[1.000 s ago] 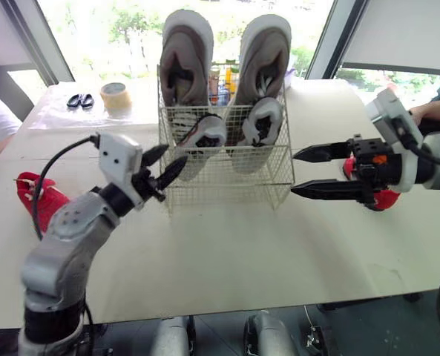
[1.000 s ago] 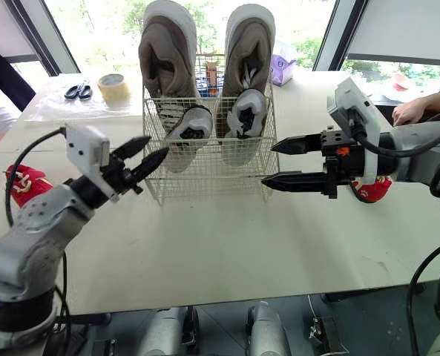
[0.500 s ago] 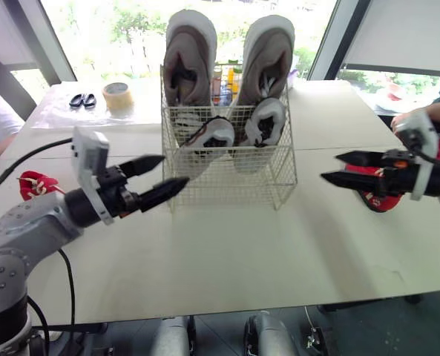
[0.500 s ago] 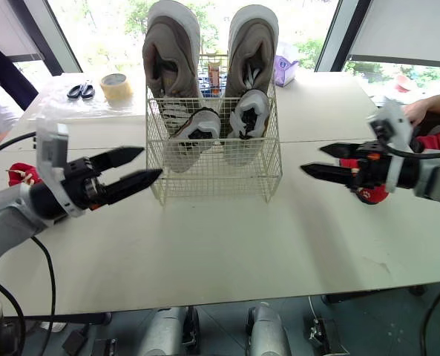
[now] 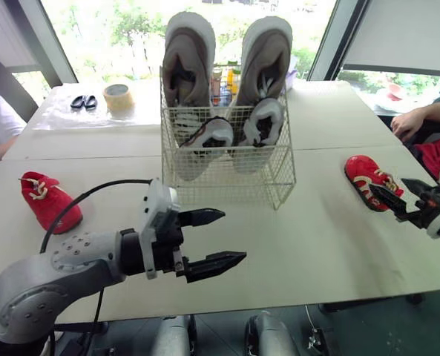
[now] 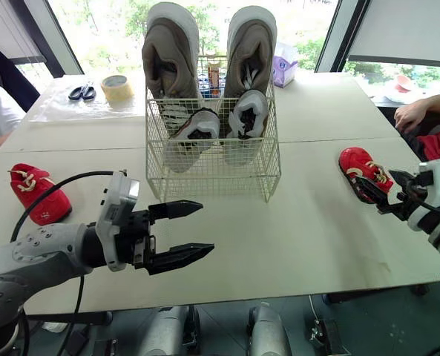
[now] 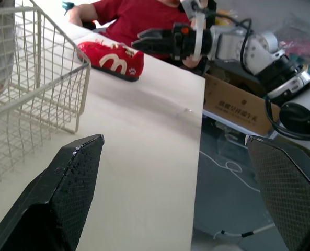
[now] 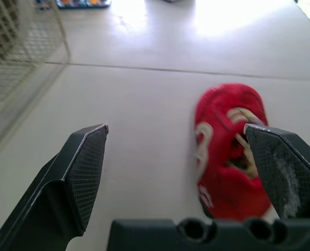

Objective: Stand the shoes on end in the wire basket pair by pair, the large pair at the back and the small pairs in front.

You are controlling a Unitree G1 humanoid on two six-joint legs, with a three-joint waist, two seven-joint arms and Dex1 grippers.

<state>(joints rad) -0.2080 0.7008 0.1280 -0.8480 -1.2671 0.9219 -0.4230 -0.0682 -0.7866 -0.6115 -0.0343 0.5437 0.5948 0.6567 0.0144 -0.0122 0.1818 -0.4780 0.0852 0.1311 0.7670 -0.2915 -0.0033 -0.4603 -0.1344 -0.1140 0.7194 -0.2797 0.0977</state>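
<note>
**Red pair waits outside**

Left red shoe lies at wire basket's nine o'clock. Left pincer hangs spread, empty, at six. At three, right pincer, spread, hovers beside right red shoe. Likely next: straddle, pinch.

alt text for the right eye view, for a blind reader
A wire basket on a table holds large grey shoes on end at the back and small shoes in front. The open right end effector is beside the right red shoe; the open left end effector is in front of the basket; the left red shoe lies farther left.
</note>
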